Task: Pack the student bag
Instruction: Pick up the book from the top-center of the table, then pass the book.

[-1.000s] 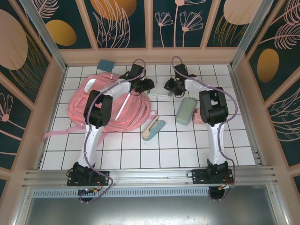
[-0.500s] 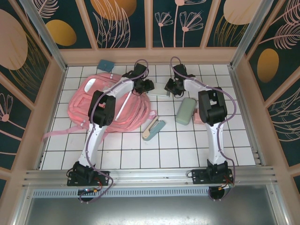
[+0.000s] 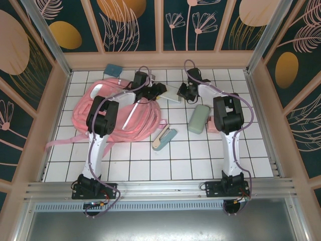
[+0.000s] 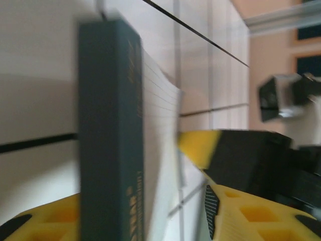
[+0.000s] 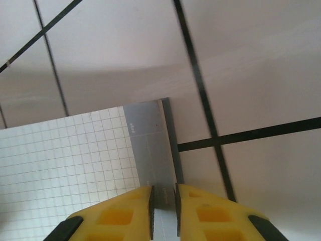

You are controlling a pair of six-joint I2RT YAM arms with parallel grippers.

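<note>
White tiled counter (image 3: 190,155): we see right gripper (image 5: 163,197) jaws pinching notebook (image 3: 171,94); left gripper (image 3: 159,89) jaws spread astride it; student bag (image 3: 85,114) lies left, nearer left arm.

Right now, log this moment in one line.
right gripper: shut on notebook edge | left gripper: open, fingers straddling notebook | student bag: lying flat, notebook outside it

Top view: bright, even overhead light, sharp throughout. The white tiled desk (image 3: 200,160) carries only short soft shadows, beside the arms and along the edge of the large pink fabric backpack (image 3: 83,115).
Left wrist: heavy motion blur. The dark teal hardcover notebook (image 4: 110,140) is smeared, the background is mush, and a soft grey shadow lies on the tiles left of it.
Right wrist: crisp on the grid-ruled white page (image 5: 65,160), broad soft shadow band across the tiles, bottom edge slightly defocused.
</note>
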